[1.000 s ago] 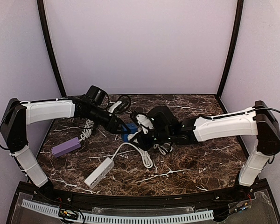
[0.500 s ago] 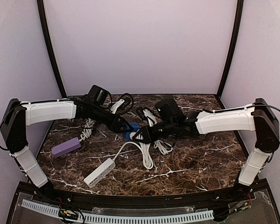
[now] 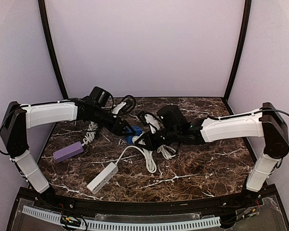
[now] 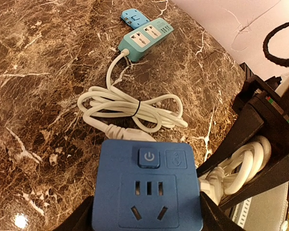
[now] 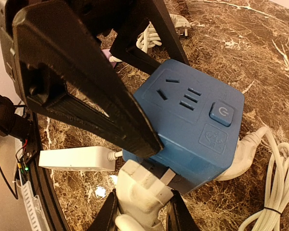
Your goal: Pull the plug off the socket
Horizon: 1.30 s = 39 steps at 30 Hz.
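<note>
The socket, a bright blue cube point(image 4: 147, 185) with a power button, is held between my left gripper's point(image 4: 147, 217) black fingers, one on each side. It also shows in the right wrist view point(image 5: 188, 127) and in the top view point(image 3: 134, 133). A white plug point(image 5: 147, 192) sits at the cube's lower side, its metal blade point(image 5: 166, 176) partly showing in a gap. My right gripper point(image 5: 142, 214) is shut on that plug. In the top view my left gripper point(image 3: 127, 131) and right gripper point(image 3: 146, 140) meet at the cube, mid-table.
A white power strip point(image 3: 102, 178) lies front left, its cable running toward the cube. A purple power strip point(image 3: 68, 151) lies at the left. A teal power strip point(image 4: 145, 39) with a small blue adapter point(image 4: 135, 19) lies beyond a bundled white cable point(image 4: 130, 108).
My right wrist lifted and swung, then settled back low by the cube, still on the white plug. My left arm kept the cube nearly still.
</note>
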Available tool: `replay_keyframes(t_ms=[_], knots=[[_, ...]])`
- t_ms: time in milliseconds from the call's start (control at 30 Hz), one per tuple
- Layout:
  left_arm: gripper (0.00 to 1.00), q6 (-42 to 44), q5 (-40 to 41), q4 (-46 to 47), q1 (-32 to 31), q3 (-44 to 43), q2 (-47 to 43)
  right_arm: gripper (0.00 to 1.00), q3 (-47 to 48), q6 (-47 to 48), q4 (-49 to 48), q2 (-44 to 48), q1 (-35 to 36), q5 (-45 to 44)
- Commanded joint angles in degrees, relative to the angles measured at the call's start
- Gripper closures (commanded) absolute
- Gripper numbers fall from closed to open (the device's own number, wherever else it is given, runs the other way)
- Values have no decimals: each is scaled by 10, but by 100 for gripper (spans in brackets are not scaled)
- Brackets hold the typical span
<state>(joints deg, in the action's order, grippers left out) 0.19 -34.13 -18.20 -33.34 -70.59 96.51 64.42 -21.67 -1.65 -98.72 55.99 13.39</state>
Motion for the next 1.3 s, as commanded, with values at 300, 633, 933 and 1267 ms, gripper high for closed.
replay_keyframes(t_ms=[300,633,933,1267], knots=[[99,-23,5,-40,41,-3,-8,100,21,52,33,21,24,-69],[99,17,0,-21,27,22,-31,100,35,-50,35,20,-44,9],[99,52,17,-34,8,23,-39,100,25,-106,-1,19,-81,82],[99,22,44,-26,20,20,-33,100,12,-78,2,28,-71,48]])
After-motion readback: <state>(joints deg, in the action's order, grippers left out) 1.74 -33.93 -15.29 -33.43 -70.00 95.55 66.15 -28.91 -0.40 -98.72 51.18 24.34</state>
